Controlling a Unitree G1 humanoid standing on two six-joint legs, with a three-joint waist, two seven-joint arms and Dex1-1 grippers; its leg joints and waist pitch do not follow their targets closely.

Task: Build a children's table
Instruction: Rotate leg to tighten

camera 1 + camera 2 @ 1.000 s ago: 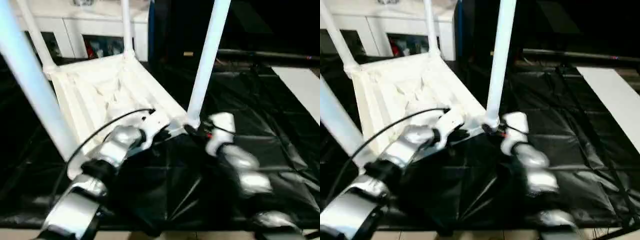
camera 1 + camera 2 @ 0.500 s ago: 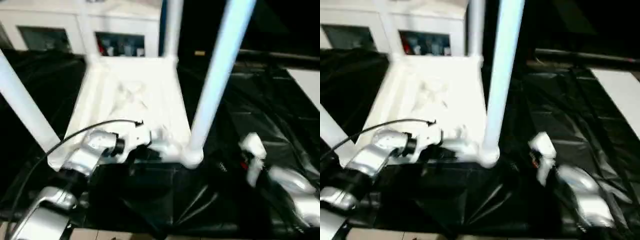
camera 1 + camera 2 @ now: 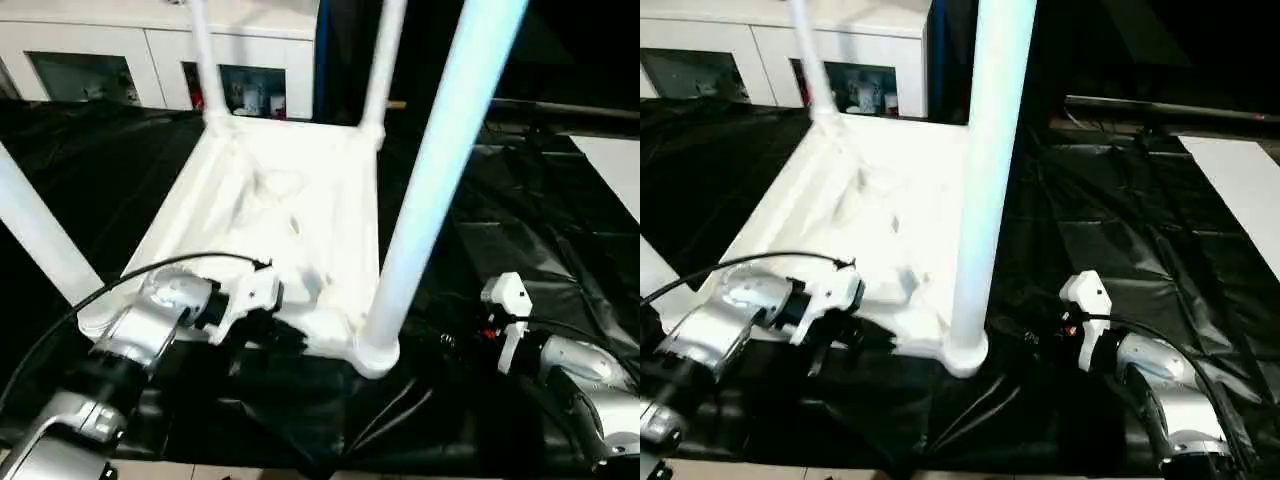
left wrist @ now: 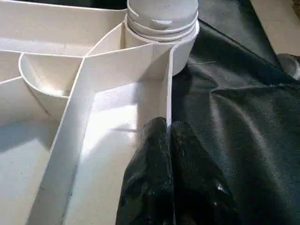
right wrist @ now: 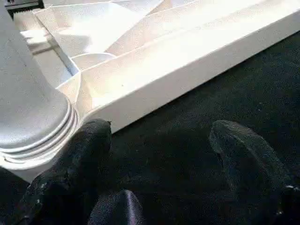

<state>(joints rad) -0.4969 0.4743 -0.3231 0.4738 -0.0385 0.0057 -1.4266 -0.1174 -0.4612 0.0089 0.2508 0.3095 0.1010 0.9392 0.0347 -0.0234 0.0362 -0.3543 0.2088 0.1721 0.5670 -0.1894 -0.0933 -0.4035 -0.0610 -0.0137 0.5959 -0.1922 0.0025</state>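
The children's table (image 3: 290,210) is seen upside down on black plastic sheeting (image 3: 520,250), its legs pointing up, with a white cabinet (image 3: 150,50) behind it. Open sheeting lies to the right and along the near edge. The left gripper (image 4: 168,133) is pinched shut on the thin near rim by the corner socket (image 4: 161,28). The right gripper (image 5: 159,140) is held just beside that corner — fingers spread wide, nothing between them, one fingertip near the socket.

The table top (image 3: 290,210) and its legs (image 3: 440,170) are plain white. It lies on glossy black sheeting (image 3: 520,250). The far cabinet (image 3: 150,40) is white.
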